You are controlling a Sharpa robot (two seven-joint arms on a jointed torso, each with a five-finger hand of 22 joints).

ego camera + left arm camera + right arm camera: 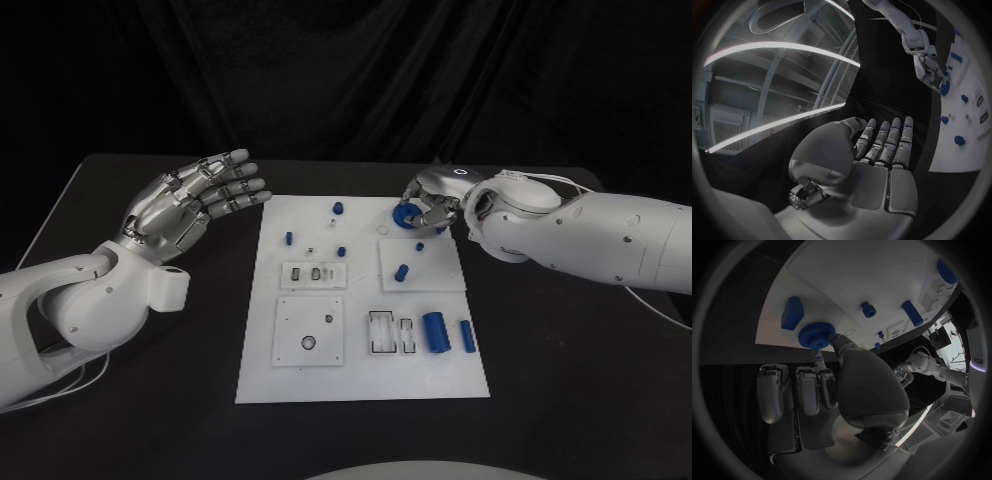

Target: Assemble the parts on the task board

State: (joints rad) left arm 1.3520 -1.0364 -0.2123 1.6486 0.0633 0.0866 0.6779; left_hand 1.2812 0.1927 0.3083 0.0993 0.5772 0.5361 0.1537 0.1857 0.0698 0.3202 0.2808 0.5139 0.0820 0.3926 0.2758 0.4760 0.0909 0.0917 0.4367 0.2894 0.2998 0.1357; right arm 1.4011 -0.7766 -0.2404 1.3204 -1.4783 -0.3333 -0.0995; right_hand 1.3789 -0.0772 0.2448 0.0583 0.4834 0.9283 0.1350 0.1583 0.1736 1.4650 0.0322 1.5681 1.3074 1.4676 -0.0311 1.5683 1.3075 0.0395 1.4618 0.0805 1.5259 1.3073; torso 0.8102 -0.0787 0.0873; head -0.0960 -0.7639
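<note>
The white task board (361,375) lies in the middle of the black table. My right hand (437,196) is over its far right corner and pinches a blue gear (408,215) between thumb and a finger. The right wrist view shows the gear (816,335) at the fingertips of that hand (851,385), close over the board's edge (773,305), with the other fingers curled in. Whether the gear touches the board I cannot tell. My left hand (195,203) is raised off the board's far left corner, fingers stretched out and holding nothing; it appears the same (879,150) in the left wrist view.
Small blue pegs (335,208) stand on the far half of the board. A short blue cylinder (404,270) stands on a raised square plate. Larger blue cylinders (434,331) lie at the near right. A blue block (792,313) sits close to the gear.
</note>
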